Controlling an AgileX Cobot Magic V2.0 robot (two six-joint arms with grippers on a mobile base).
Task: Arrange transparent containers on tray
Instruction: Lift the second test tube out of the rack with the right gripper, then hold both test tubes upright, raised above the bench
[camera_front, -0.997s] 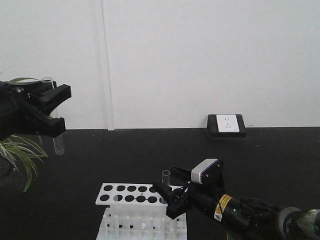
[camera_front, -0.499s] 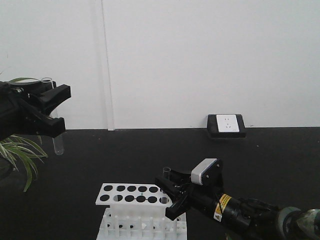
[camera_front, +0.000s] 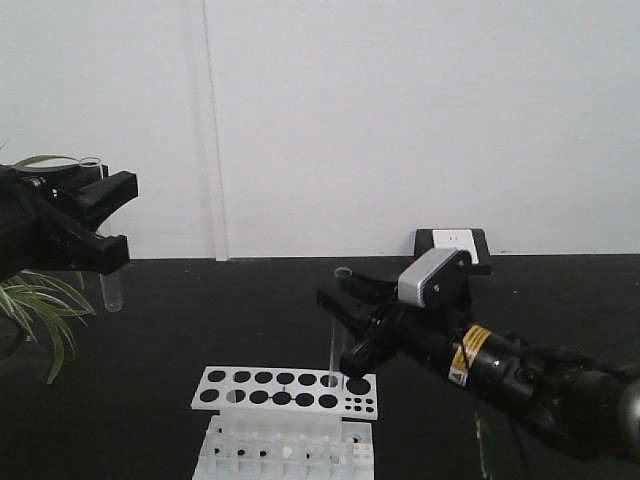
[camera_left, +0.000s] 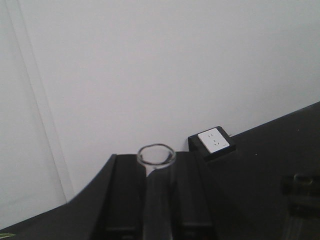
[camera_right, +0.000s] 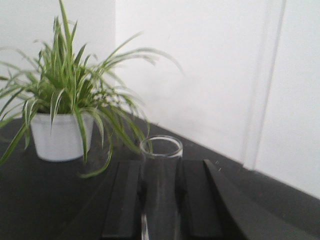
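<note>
Gently: treat both as thin glass, i.e. light, stiff, slick, quick to crack. Grip mid-body w/ soft squeeze, never at open rim. Have left tool (camera_front: 112, 222) clamped on first test tube (camera_front: 111, 290), upright, high and well left of tube rack (camera_front: 262, 390), round end hanging below fingers. Have right tool (camera_front: 348, 326) pinching second test tube (camera_front: 336, 345) below its rim, near upright, over rack's right end; can't tell if tip clear of hole. See no tray in any view.
</note>
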